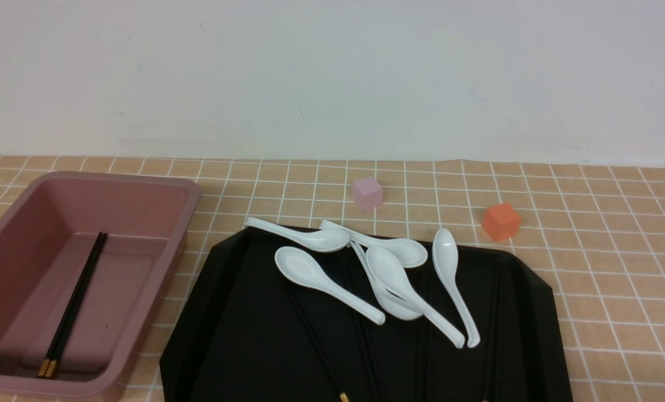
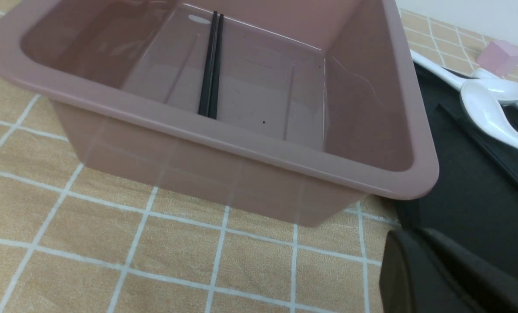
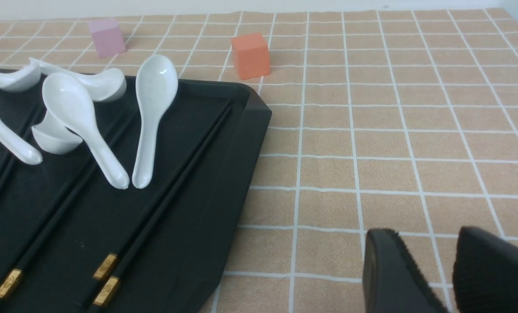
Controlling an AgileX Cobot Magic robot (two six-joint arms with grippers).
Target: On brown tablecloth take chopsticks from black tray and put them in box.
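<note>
left claw [image 2: 454, 269] clenched, empty | right claw [image 3: 450, 269] parted | neither in front view

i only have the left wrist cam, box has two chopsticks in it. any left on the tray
Observer: Yes. The right wrist view shows chopsticks lying on the tray, with four gold caps in sight.
Operator: spoons on top of them
Observer: The rightmost pair seems to lie beside the spoons, not under them.
Operator: where's the right claw
Observer: The right claw is open and empty, over bare cloth to the right of the tray.
</note>
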